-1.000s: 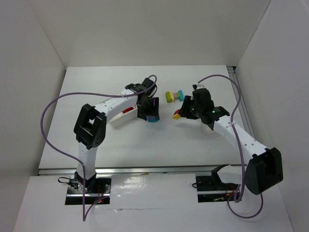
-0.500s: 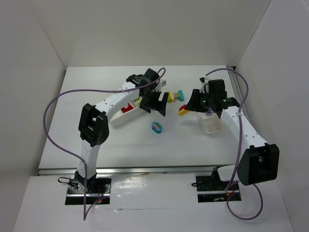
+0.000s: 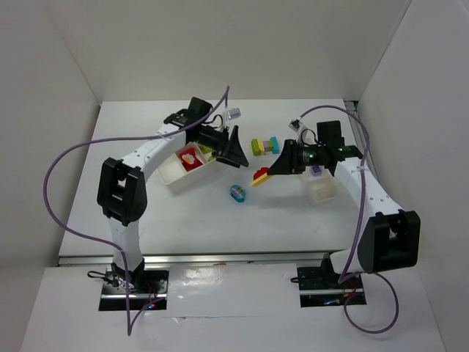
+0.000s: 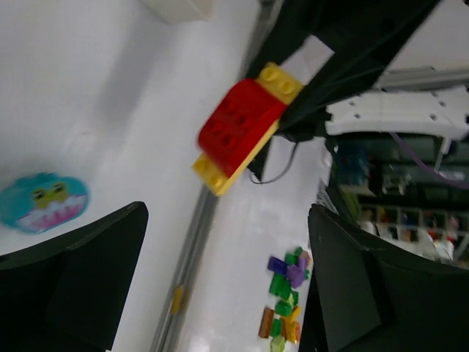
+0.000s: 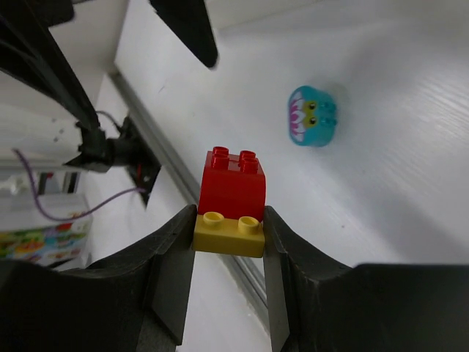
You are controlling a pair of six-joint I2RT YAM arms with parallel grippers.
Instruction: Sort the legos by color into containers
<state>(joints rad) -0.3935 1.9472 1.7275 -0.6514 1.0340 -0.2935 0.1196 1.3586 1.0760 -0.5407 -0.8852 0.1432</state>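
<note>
right gripper [image 5: 229, 233] was clamped on the red-yellow stack [image 5: 231, 192], held aloft between wide tray [image 3: 170, 173] and narrow tray [image 3: 323, 193] | left gripper [image 4: 227, 216] was spread wide, empty | risk: stack could be binned unseparated, colours mixed

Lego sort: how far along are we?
Early, by the look of it. Done: a red brick lies in the wide tray. In hand: the right hand is shut on a red-and-yellow stack, held above the table; the left hand is open and empty. Left: that stack needs splitting, and the cyan piece and the green-yellow-cyan row lie unsorted.
</note>
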